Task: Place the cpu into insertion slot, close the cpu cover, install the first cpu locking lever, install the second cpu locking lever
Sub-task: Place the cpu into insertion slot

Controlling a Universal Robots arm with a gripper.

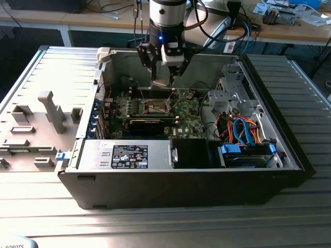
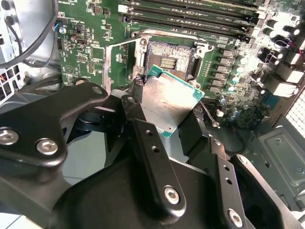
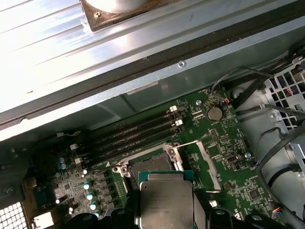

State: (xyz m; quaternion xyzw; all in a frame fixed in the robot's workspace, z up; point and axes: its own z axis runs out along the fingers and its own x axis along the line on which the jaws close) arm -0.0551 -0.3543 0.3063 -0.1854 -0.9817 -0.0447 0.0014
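Black gripper (image 2: 164, 117) clamped on the cpu (image 2: 172, 98), held over the insertion slot (image 2: 167, 59).
Its fingers (image 2: 152, 152) hide the cpu's near edges; in the first wrist view the cpu covers part of the insertion slot. The open computer case (image 1: 181, 191) lies on a ribbed metal counter (image 1: 46, 67).

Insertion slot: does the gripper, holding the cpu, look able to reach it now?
Probably yes. The gripper holds the cpu close above the insertion slot, the cpu cover is swung aside, and nothing lies between the cpu and the slot's dark centre.
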